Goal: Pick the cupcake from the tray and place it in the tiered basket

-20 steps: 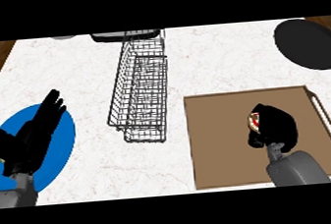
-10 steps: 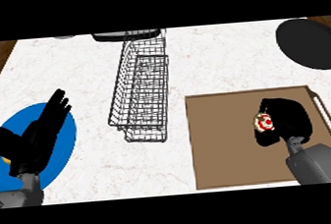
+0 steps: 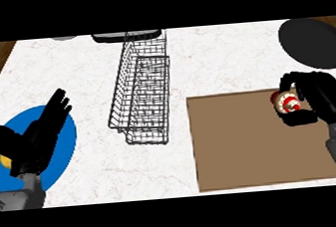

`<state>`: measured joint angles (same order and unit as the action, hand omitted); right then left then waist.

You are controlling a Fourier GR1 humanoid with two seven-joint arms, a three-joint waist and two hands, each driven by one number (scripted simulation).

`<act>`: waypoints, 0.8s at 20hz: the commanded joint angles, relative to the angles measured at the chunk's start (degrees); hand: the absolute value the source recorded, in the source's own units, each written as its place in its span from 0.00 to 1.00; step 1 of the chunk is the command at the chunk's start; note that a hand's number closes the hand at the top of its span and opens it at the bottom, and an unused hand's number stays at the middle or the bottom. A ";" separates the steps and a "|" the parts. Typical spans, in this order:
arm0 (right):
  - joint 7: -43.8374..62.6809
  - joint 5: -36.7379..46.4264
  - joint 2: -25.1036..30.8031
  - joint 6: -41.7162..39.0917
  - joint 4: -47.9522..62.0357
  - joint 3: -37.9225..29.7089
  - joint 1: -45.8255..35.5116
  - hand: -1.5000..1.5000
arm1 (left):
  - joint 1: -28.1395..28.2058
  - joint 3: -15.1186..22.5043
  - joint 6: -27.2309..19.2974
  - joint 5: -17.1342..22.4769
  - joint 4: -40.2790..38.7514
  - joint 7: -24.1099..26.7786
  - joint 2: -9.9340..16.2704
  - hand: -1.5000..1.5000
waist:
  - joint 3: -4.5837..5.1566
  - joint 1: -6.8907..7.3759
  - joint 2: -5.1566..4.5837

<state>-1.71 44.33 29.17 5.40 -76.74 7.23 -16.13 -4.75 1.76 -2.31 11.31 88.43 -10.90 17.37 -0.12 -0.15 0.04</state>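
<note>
The cupcake [image 3: 285, 102], white with red swirls on top, sits near the right edge of the brown tray [image 3: 240, 149]. My right hand [image 3: 318, 96] is curled round it from the right, thumb and fingers on either side. The wire tiered basket [image 3: 141, 90] stands in the middle of the counter, just to the left of the tray. Over a blue plate at the lower left my left hand [image 3: 33, 138] rests open, fingers pointing up and right.
A blue plate [image 3: 66, 138] lies under the left hand, with a bit of yellow showing near its left side. A black pan [image 3: 312, 42] sits at the back right, just beyond the right hand. A dark bowl [image 3: 124, 36] stands at the back edge.
My right hand has drifted right and farther back across the tray with the cupcake in its curled fingers. The left hand has shifted slightly.
</note>
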 commanded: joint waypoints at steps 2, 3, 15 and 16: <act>-9.26 -13.48 -1.49 -0.23 -8.14 -6.59 -0.45 1.00 | 1.60 -0.77 -0.35 -0.13 0.68 0.19 0.13 0.50 | 0.04 -0.72 0.44; -8.19 -15.40 -2.43 -1.49 -10.43 -7.11 -0.77 1.00 | 3.24 0.82 -0.26 -0.67 1.97 -0.07 -0.65 0.50 | 0.07 -0.53 0.52; 13.71 -20.02 -5.08 -17.68 -32.04 -1.45 -7.46 1.00 | -1.33 -3.52 3.40 0.10 -2.60 0.89 0.47 0.50 | 0.17 0.13 0.02; 16.86 -18.87 -7.77 -16.74 -30.44 0.52 -11.64 1.00 | 0.85 -2.64 3.15 -0.18 -0.76 0.92 -0.17 0.50 | 0.18 0.63 0.02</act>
<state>7.23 24.77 25.23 -9.22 -104.87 3.80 -21.70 -4.03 -0.32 0.11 11.29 88.40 -10.89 17.38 0.04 -0.04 0.14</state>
